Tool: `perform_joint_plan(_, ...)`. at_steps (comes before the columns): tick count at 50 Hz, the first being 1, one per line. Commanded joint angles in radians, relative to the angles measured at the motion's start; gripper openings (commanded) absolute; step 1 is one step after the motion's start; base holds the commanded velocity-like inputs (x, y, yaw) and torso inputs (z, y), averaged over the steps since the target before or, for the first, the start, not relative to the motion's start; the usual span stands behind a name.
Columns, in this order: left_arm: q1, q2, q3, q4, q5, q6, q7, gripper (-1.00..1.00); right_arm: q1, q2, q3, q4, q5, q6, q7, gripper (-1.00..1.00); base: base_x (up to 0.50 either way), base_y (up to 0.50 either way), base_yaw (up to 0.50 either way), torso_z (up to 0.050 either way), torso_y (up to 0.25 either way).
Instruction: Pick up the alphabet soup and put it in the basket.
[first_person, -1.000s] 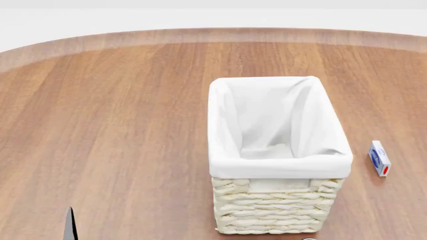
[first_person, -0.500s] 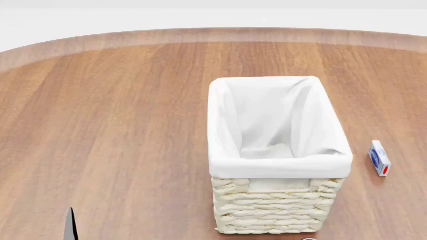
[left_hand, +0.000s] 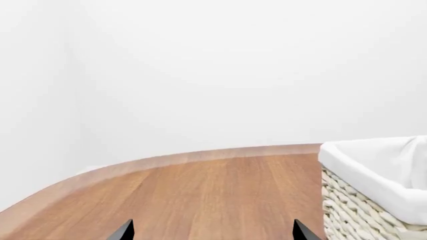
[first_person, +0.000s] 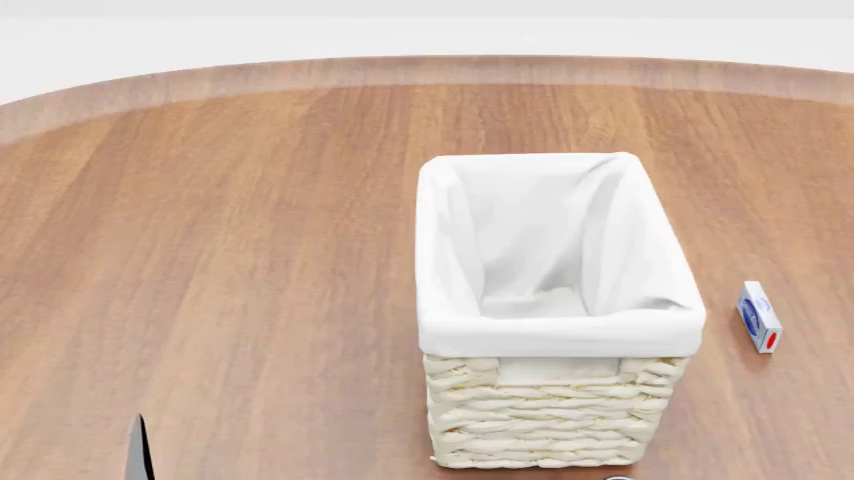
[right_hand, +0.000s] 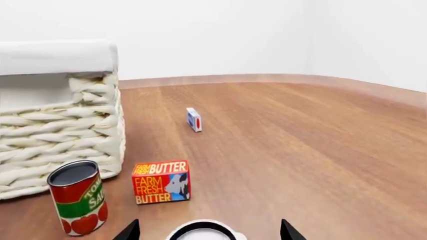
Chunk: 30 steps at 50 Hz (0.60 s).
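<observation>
The basket (first_person: 558, 310) stands upright on the wooden table (first_person: 240, 250), slightly right of centre in the head view. Its white lining is folded over the rim, and no object shows inside it. A small blue-and-white box (first_person: 759, 316) with a red spot lies on the table to the right of the basket, apart from it.

In the right wrist view, the right gripper (right_hand: 210, 231) shows only two dark fingertips (right_hand: 130, 231) at the frame edge. They stand wide apart, so the jaws are spread and hold nothing. Between the tips, at the frame edge, the white round top of a can (right_hand: 202, 231) is partly visible. This is probably the soup; its label is hidden, so identity cannot be confirmed. Whether the tips touch it cannot be told.

Beyond the gripper, a butter box (right_hand: 161, 182) stands upright on the table. A red-and-green tomato can (right_hand: 77, 197) with a grey top stands beside it, just in front of the basket wall (right_hand: 60, 130). The two are near each other but not touching.

In the left wrist view, the left gripper (left_hand: 210, 232) also shows only two dark tips, set wide apart over bare table with nothing between them. The basket corner (left_hand: 373, 195) lies to one side of it.
</observation>
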Motion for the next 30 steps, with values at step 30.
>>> perform_joint_plan(30, -0.005, -0.019, 0.012, -0.005, -0.016, 0.006, -0.018, 1.00, 0.143, 0.004, -0.036, 0.226, -0.036, -0.066, 0.002, 1.00, 0.00, 0.00, 0.00, 0.000, 0.000)
